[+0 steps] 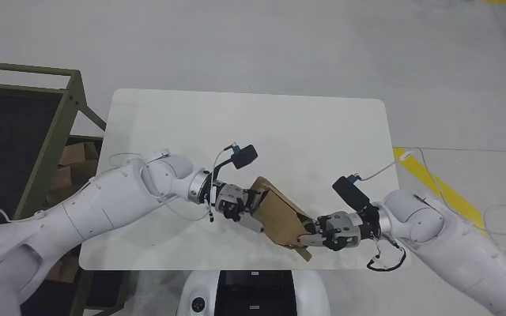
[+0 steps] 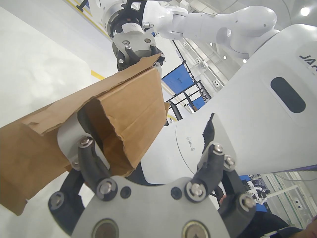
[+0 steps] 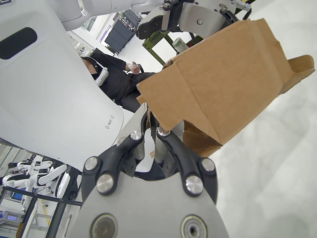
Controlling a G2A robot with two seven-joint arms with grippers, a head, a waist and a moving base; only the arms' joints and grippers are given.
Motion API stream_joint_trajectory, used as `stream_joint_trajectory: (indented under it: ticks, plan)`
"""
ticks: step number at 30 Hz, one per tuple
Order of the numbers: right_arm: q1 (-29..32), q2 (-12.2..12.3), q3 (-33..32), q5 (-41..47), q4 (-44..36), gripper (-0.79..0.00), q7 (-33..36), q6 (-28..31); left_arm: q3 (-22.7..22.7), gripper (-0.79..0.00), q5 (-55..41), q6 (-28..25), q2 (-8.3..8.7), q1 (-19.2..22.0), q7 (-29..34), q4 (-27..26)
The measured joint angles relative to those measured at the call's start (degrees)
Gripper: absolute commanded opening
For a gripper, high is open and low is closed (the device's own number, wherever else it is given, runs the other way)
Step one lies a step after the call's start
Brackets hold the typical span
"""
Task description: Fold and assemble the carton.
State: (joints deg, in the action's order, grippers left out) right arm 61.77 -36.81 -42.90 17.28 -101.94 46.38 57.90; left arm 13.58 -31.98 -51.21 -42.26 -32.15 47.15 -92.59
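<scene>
1. White table (image 1: 316,134) on a pale grey floor, with both arms meeting above its near edge.
2. Right gripper (image 3: 148,127): its fingers (image 3: 161,147) are drawn narrow, pinching the edge of a flap at one end of the carton (image 3: 223,75).
3. Left gripper (image 2: 145,125): spread wide. One finger (image 2: 70,137) lies against the inside of the carton's open end. The other finger (image 2: 210,144) is well apart from the cardboard and touches nothing.
4. The brown carton spans the gap between the two grippers, lifted off the tabletop. In the top view it runs on a slant from the left gripper down to the right one. It is partly opened into a sleeve, with loose flaps at both ends.
5. An olive-green rack (image 1: 71,103) stands just beside the table's left side, with cardboard boxes (image 1: 75,158) under it.
6. A yellow floor line (image 1: 427,178) runs off the table's right side.
</scene>
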Motion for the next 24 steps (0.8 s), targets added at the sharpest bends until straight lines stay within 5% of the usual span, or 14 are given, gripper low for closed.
stream_joint_trajectory:
  ticks: [2, 11, 24]
  plan:
    - [0.09, 0.01, -0.1, 0.0, -0.02, -0.785, 0.0, 0.0, 0.46, -0.416, -0.59, -0.04, -0.23, -0.41, 1.02, 0.44]
    - [0.29, -0.01, -0.33, -0.09, -0.17, -0.785, 0.17, -0.17, 2.6, -0.763, -3.14, -0.57, -1.13, -1.97, 5.05, 1.87]
    - [0.72, 0.01, -0.9, -0.38, -0.21, -0.785, -0.01, 0.01, 5.73, -0.785, -2.69, 0.59, -1.84, -4.28, 6.51, 2.03]
